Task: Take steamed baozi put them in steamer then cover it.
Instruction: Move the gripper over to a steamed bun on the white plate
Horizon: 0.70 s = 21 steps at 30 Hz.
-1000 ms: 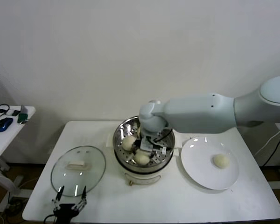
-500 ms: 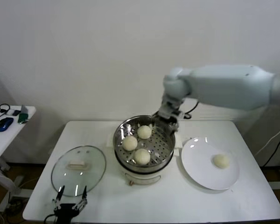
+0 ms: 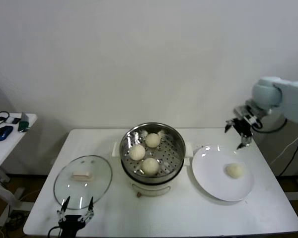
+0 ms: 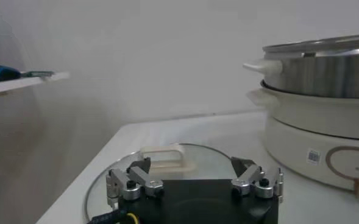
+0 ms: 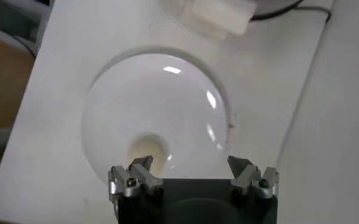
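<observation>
Shiny perforated metal steamer point(image 3: 152, 151), clear glass cover point(image 3: 83, 181), glossy white plate point(image 3: 216, 179), matt smooth baozi point(image 3: 150, 165).

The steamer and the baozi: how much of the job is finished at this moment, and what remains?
Done: three baozi sit in the steamer. In hand: nothing is held; the right claw hangs open above the plate, where the last baozi lies. Left: move that one in, then put on the cover, which lies on the table by the open left claw.
</observation>
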Available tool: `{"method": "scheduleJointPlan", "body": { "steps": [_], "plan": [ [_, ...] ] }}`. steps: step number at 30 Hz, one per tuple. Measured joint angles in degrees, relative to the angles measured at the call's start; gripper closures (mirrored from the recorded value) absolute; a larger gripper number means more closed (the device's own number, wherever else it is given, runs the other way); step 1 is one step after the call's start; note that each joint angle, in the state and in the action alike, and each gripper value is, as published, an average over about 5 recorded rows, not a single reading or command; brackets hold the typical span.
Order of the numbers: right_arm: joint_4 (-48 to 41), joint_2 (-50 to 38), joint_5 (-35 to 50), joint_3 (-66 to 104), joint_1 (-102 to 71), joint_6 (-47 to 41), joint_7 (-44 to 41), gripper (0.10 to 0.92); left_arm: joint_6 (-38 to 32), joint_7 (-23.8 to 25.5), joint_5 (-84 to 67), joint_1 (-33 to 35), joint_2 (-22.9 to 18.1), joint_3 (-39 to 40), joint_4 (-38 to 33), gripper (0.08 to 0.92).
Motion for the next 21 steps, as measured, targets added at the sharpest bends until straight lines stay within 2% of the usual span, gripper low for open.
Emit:
{"method": "scheduleJointPlan", "body": {
  "steps": [8,21],
  "plan": [
    [-2.24,-4.45,-6.21,9.36,-13.53,-4.95,3.03,0.203,-0.17,-0.08,0.61,-0.15,-0.33,-0.01,1.04,0.177],
    [-8.71,-4.34,-13.00,23.27,-31.43,-7.95,5.99,0.203,-0.48,-0.20,1.50,0.00,-0.57,0.14,2.44,0.177]
  ]
}}
